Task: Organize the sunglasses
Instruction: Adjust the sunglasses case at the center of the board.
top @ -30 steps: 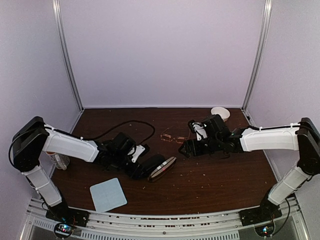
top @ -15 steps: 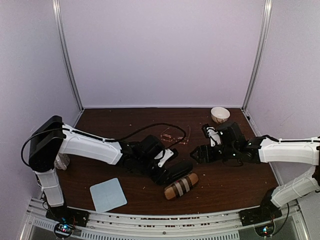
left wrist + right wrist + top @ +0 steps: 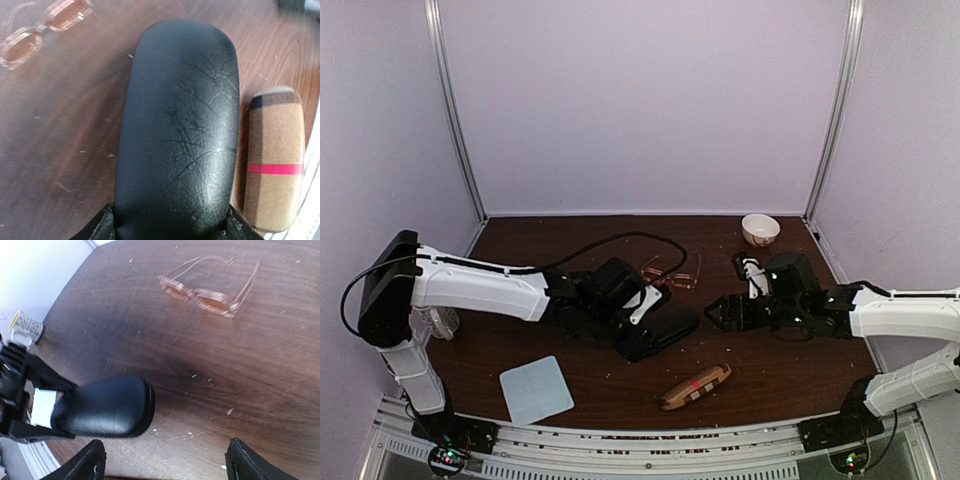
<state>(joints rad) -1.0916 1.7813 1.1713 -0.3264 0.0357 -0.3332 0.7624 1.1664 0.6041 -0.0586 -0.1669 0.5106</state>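
One pair of sunglasses [image 3: 672, 271] with a thin copper frame lies open on the brown table [image 3: 790, 370], behind both grippers. It also shows in the left wrist view [image 3: 45, 27] and the right wrist view [image 3: 210, 287]. No second pair shows. My left gripper [image 3: 632, 340] is shut on one end of the black oblong case [image 3: 670, 327], which fills the left wrist view [image 3: 177, 130]. The brown cloth-covered case with a red mark [image 3: 695, 385] lies loose in front of it, and shows beside it in the left wrist view [image 3: 275, 165]. My right gripper [image 3: 725, 312] is open and empty, facing the black case's free end [image 3: 107, 407].
A small white bowl [image 3: 760, 228] stands at the back right. A light blue cloth [image 3: 535, 390] lies at the front left. A small cup [image 3: 440, 322] stands by the left arm's base. A black cable [image 3: 620, 240] loops over the left arm.
My left gripper carried the black case to the right, towards the table's middle. The brown case came apart from it and moved to the front. My right gripper drew back to the right.
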